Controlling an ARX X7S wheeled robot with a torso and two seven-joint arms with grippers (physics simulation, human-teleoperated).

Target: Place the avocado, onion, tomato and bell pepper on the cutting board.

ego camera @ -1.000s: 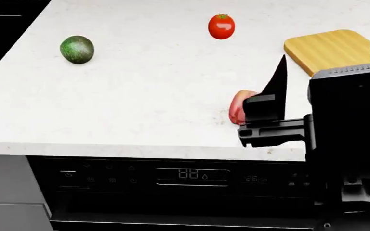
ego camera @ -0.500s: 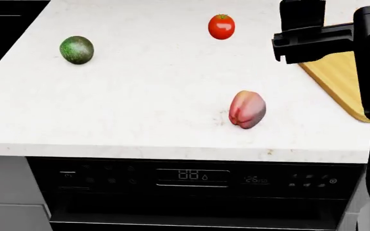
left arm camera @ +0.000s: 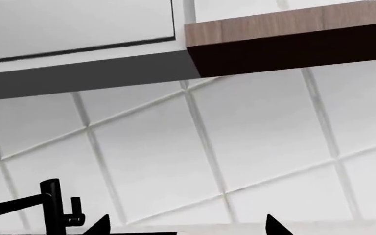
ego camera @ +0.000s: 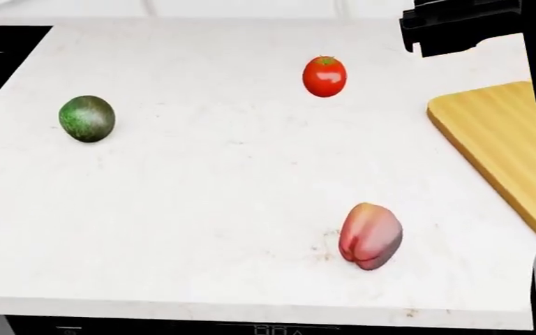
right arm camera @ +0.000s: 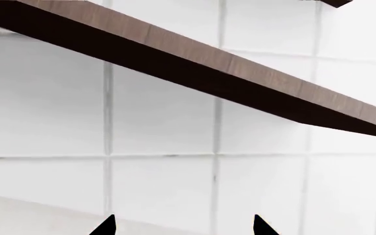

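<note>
Starting nearest you, take the bell pepper (ego camera: 370, 236) at the table's (ego camera: 203, 209) front edge; lower squarely over it. Beyond lie the avocado (ego camera: 87, 118) and tomato (ego camera: 325, 76), the cutting board (ego camera: 496, 139) rightward. Both hands' fingertips stand apart, empty.

bright, even, flat rendered light throughout; soft faint shadows under the produce on the white counter (ego camera: 203, 209); small glossy highlight on the tomato (ego camera: 325, 76); sharp focus everywhere, no blur, no edge distortion.
</note>
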